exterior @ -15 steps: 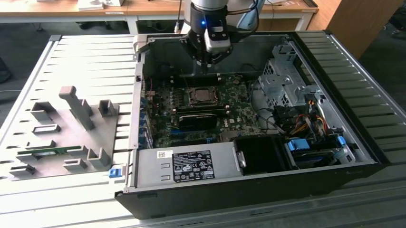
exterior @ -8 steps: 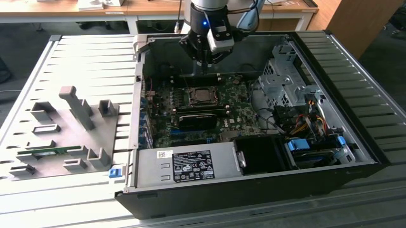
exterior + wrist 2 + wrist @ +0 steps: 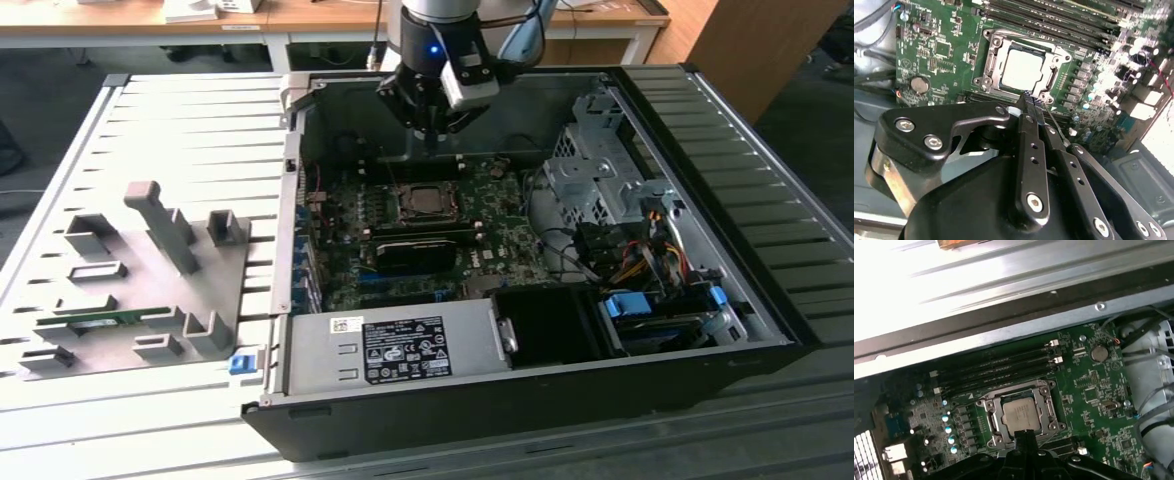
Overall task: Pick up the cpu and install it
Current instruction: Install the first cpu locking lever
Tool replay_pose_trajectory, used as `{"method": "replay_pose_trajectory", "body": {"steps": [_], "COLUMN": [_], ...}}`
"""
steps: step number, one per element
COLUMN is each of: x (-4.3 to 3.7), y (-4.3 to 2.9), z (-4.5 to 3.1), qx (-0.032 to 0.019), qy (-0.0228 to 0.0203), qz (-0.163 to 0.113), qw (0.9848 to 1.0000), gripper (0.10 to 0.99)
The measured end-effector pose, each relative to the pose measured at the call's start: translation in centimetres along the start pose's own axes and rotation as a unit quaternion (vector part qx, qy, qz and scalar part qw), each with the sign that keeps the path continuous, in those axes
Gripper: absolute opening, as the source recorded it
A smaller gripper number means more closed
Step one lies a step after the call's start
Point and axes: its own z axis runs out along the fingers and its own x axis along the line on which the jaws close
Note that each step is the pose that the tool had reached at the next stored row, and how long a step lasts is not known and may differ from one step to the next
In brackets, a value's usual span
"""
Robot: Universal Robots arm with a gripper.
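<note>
Presently the cpu (image 3: 1024, 69) sits seated in the motherboard socket (image 3: 991, 60) inside the open computer case (image 3: 721, 260). The gripper (image 3: 1032, 101) hovers just above it, fingers pressed together, holding nothing.

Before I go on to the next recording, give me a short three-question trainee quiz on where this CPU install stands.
1. True or false: the cpu lies inside the metal-framed socket on the motherboard.
2. Multiple choice: the gripper is
A. shut, with nothing between its fingers
B. shut on the cpu
C. wide open
3. Fill in: in the exterior view, the grey holder plate lies on the table at the ____ of the computer case.

Key:
1. True; both wrist views show its silvery top within the frame.
2. A; the second wrist view shows the fingertips together above the socket's edge.
3. Exterior view's left.
</note>
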Motion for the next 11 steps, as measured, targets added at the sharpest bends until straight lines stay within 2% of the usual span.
{"method": "replay_pose_trajectory", "body": {"steps": [5, 11], "x": [0.00, 0.00], "y": [0.00, 0.00], "z": [0.03, 0.06], "qx": [-0.0003, -0.0006], "qy": [-0.0003, -0.0006], "qz": [-0.041, -0.088], "qw": [0.9992, 0.9961], "gripper": [0.106, 0.106]}}
